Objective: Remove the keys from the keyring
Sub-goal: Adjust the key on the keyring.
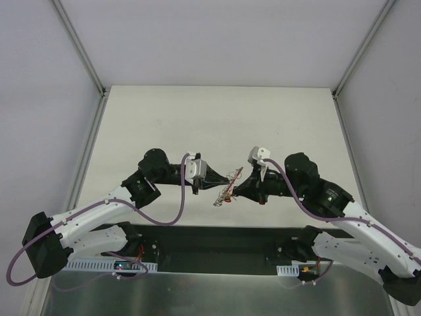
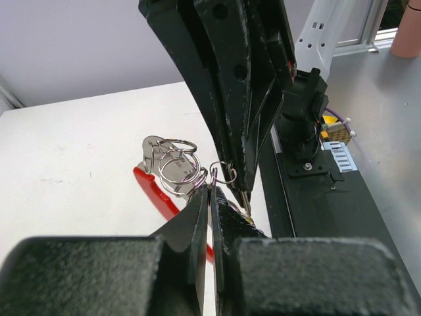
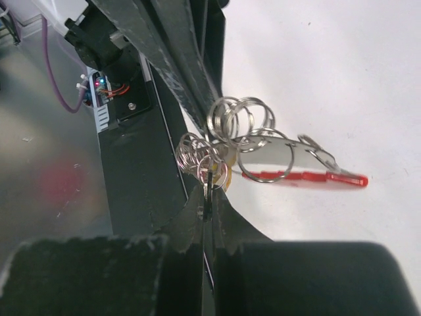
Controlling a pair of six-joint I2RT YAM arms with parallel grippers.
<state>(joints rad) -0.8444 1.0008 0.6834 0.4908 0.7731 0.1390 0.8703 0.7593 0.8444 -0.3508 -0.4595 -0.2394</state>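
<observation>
Both grippers meet above the middle of the table, holding the bunch between them in the air. My left gripper (image 1: 222,182) (image 2: 210,188) is shut, its tips pinching a wire loop of the keyring (image 2: 177,168) (image 3: 241,120). The keyring's red plastic piece (image 2: 155,192) (image 3: 309,176) and pale grey tag (image 3: 277,155) hang off to one side. My right gripper (image 1: 231,191) (image 3: 208,195) is shut on a thin key seen edge-on, with small rings threaded just above its tips. The keys (image 1: 221,199) hang as a small jagged bunch below the two sets of fingertips.
The white table (image 1: 217,118) lies under the bunch. A black base plate (image 1: 217,247) runs along the near edge between the arm bases. Grey side walls with metal rails (image 1: 79,46) enclose the table.
</observation>
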